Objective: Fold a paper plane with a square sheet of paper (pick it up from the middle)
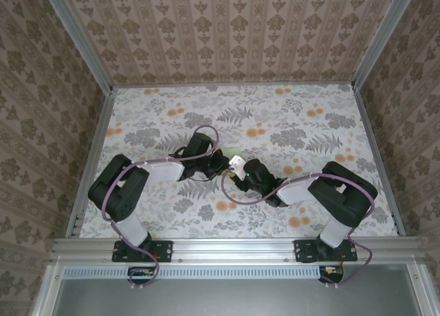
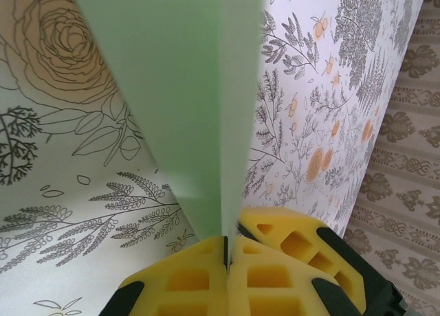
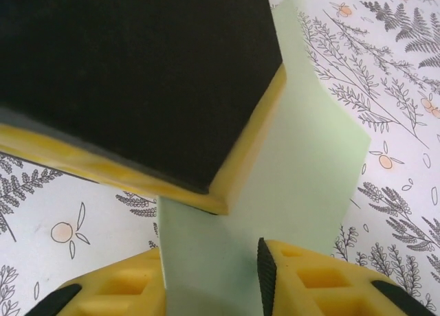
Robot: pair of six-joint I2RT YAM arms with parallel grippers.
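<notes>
Noted left gripper [image 2: 227,251] pinched shut on folded green sheet [image 2: 185,89], centre of top view. Found right gripper [image 3: 210,278] part-open, sheet lying in its gap. Close right squarely across the crease; hold left pinch firm; avoid crumpling.

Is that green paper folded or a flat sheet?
Folded. The green paper shows a straight crease running up from the left gripper, whose fingers are shut on it.
</notes>
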